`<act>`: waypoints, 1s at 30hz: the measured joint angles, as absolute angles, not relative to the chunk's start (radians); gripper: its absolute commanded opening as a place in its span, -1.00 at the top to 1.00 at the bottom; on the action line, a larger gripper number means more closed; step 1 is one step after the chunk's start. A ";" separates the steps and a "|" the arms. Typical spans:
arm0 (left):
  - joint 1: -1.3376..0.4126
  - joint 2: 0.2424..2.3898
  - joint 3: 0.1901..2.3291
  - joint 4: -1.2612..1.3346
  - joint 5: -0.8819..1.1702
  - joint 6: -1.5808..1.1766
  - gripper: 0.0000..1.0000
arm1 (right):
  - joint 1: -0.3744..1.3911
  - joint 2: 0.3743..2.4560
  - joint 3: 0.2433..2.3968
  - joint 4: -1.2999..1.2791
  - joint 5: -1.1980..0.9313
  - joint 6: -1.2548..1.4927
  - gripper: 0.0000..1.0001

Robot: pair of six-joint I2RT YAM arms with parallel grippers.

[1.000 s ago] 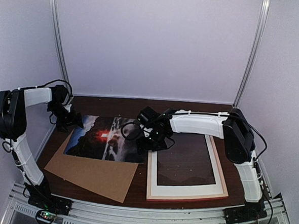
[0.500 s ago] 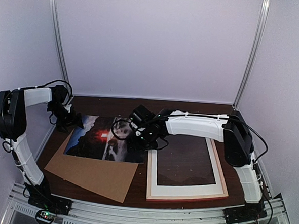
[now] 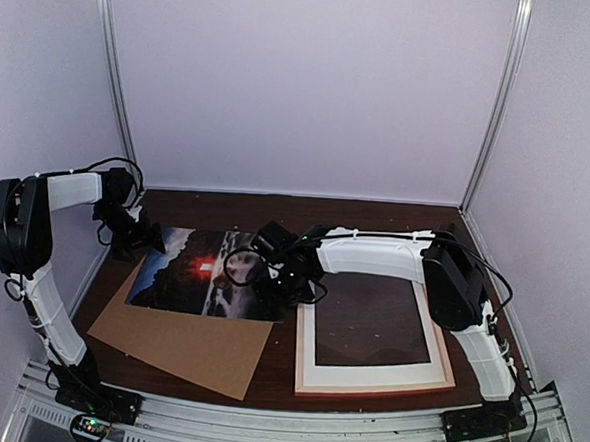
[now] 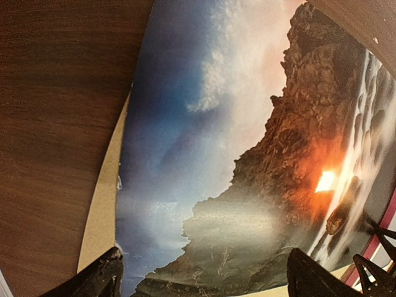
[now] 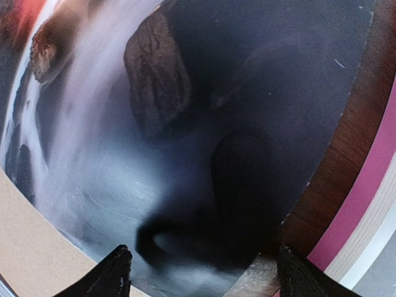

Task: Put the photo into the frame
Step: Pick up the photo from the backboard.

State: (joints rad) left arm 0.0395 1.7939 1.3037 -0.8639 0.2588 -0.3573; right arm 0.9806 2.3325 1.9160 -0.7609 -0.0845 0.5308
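Right gripper [image 5: 201,275] shifting left, away from frame [image 5: 362,207], now hovering over photo [image 3: 197,270] right edge, jaws spread.
Left gripper [image 4: 204,278] staying at photo's far-left corner, jaws spread.
Photo lying on cardboard [image 3: 187,350], left half of worktop [image 3: 275,212].
Two-arm lift probably coming.

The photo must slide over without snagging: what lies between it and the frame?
Only a narrow strip of bare table separates the photo from the frame, shown in the right wrist view.

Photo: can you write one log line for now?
dark rocky-sunset photo: partly on brown cardboard | pink-rimmed frame: without photo | both jaws: open
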 measured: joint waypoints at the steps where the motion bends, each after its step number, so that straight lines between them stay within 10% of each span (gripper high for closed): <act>1: 0.039 1.794 1.304 -0.864 0.259 -0.357 -0.85 | 0.980 2.333 1.916 -0.767 -0.074 0.531 -0.62; 30: 0.062 1.882 1.299 -0.876 0.250 -0.325 -0.78 | 0.963 2.287 1.806 -0.624 -0.084 0.646 -0.54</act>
